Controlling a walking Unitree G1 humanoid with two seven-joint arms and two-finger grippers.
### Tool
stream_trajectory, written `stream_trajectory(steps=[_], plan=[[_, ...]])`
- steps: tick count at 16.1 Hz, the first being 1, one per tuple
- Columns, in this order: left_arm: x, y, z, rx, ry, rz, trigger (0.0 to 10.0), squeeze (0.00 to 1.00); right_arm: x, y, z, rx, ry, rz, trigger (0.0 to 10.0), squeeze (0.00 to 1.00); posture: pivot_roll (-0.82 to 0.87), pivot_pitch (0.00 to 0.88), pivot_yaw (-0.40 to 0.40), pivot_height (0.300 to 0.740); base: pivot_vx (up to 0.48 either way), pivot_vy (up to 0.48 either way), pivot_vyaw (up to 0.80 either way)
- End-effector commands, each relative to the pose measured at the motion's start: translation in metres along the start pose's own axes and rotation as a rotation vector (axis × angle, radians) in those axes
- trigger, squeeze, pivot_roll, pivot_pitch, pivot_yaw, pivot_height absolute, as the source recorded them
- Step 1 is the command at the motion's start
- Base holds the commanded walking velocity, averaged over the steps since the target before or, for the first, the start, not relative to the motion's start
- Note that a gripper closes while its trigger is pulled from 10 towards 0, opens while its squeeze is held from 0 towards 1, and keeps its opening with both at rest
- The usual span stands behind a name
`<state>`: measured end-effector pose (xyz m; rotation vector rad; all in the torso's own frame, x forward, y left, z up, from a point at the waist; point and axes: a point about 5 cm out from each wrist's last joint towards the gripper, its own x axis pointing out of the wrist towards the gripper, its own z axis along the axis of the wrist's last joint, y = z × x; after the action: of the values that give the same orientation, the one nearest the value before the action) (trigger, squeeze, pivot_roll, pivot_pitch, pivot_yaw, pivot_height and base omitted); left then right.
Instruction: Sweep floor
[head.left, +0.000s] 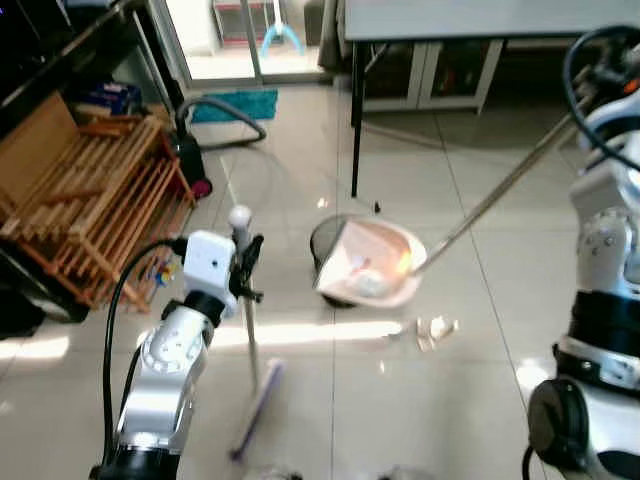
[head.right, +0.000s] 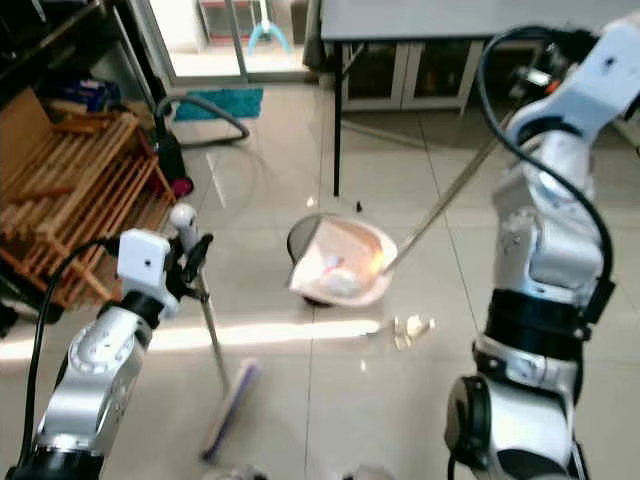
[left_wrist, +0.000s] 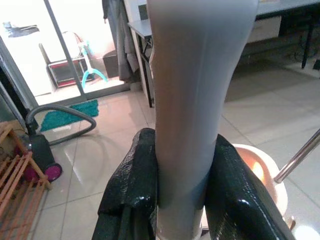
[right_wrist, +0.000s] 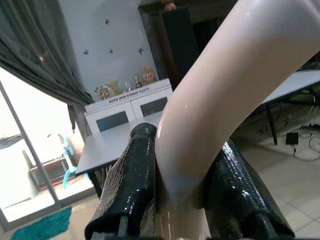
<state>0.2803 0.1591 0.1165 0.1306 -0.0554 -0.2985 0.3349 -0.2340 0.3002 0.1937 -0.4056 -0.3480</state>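
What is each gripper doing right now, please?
Left gripper: closed on the broom handle.
Right gripper: closed on the dustpan handle, with the dustpan tilted over a dark bin.

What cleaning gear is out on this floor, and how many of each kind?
Brooms: 1, the broom clamped in the left gripper
Dustpans: 1, the long-handled dustpan held by the right gripper
Vacuum cleaners: 1, the vacuum cleaner beside the wooden rack
Total: 3
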Motion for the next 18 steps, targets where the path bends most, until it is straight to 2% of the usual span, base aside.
stream_trajectory(steps=[1, 9, 13, 18], plan=[[-0.0003, 0.0085, 0.008, 0.046, -0.026, 0.018, 10.0, 0.0, -0.0017, 0.0128, 0.0129, 0.048, -0.071, 0.035, 10.0, 0.0, 0.01, 0.067, 0.071, 0.74, 0.439, 0.0, 0.0], [-0.0001, 0.0085, 0.007, 0.048, -0.025, 0.002, 10.0, 0.0, -0.0034, 0.0079, 0.0128, 0.04, -0.083, 0.019, 10.0, 0.0, 0.01, 0.05, 0.076, 0.74, 0.437, 0.0, 0.0], [0.0, 0.0072, 0.0062, 0.046, -0.024, -0.005, 10.0, 0.0, -0.0056, 0.0055, 0.0079, 0.039, -0.057, 0.011, 10.0, 0.0, 0.0, 0.041, 0.081, 0.74, 0.438, 0.0, -0.74], [0.0005, 0.0066, 0.0052, 0.022, -0.021, 0.002, 10.0, 0.0, -0.0063, 0.007, 0.006, 0.018, -0.056, 0.026, 10.0, 0.0, 0.0, 0.038, 0.076, 0.74, 0.429, 0.0, 0.0]])
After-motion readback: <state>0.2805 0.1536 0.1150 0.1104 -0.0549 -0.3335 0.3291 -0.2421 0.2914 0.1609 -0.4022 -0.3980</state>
